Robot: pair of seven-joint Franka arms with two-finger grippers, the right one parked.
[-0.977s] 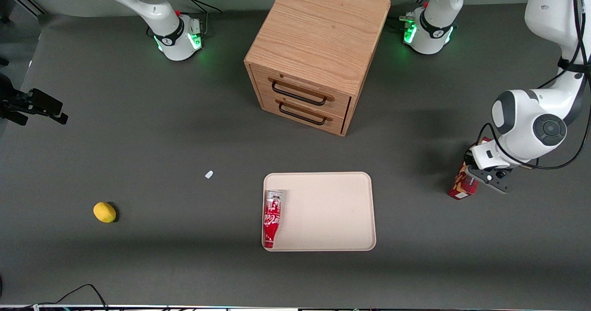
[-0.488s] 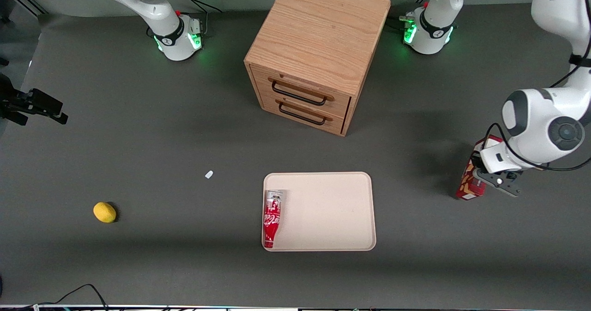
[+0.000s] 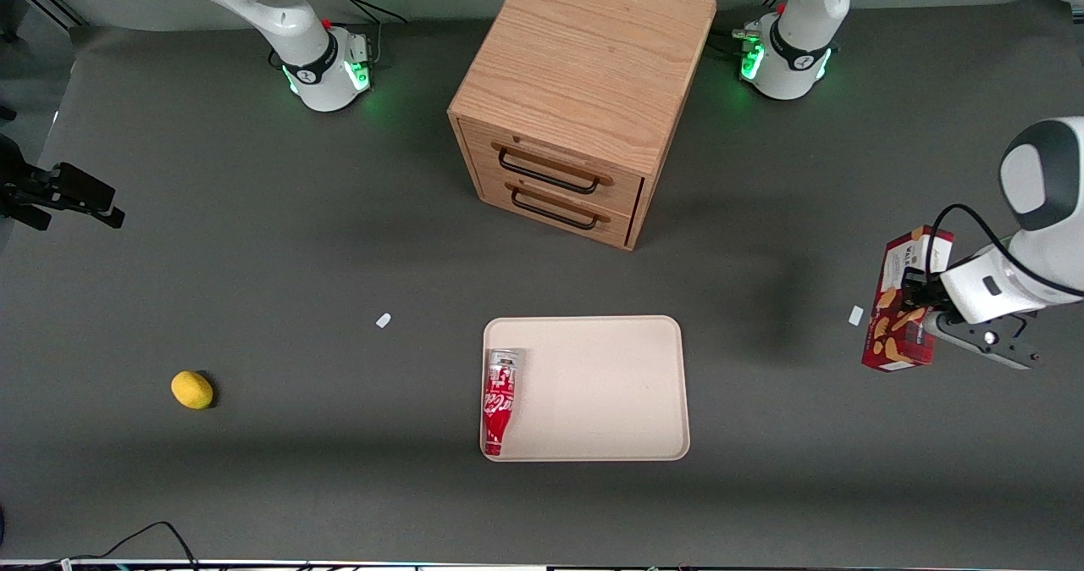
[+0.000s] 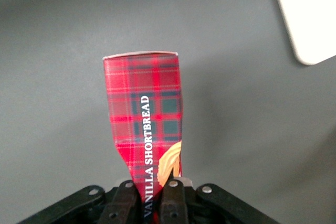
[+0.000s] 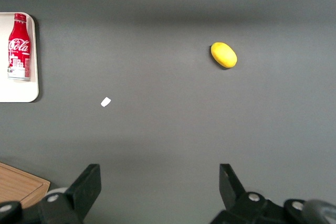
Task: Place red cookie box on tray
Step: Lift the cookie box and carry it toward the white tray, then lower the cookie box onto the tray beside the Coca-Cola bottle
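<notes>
The red cookie box (image 3: 896, 293), dark red with tan cookie pictures and a white panel at one end, is in my left gripper (image 3: 919, 321), which is shut on it. The box hangs above the table toward the working arm's end, well apart from the tray. In the left wrist view the tartan box (image 4: 144, 106) sticks out from between the closed fingers (image 4: 174, 198) of the gripper (image 4: 150, 188). The beige tray (image 3: 610, 385) lies in front of the cabinet, nearer the camera; its corner also shows in the left wrist view (image 4: 310, 14).
A red Coca-Cola bottle-shaped can (image 3: 500, 401) lies in the tray along the edge toward the parked arm. The wooden two-drawer cabinet (image 3: 584, 88) stands farther back. A yellow lemon (image 3: 192, 390) lies toward the parked arm's end. Small white scraps (image 3: 384, 320) (image 3: 855, 315) lie on the table.
My gripper has carried the box upward and toward the working arm's end of the table. A white scrap now shows near where the box stood.
</notes>
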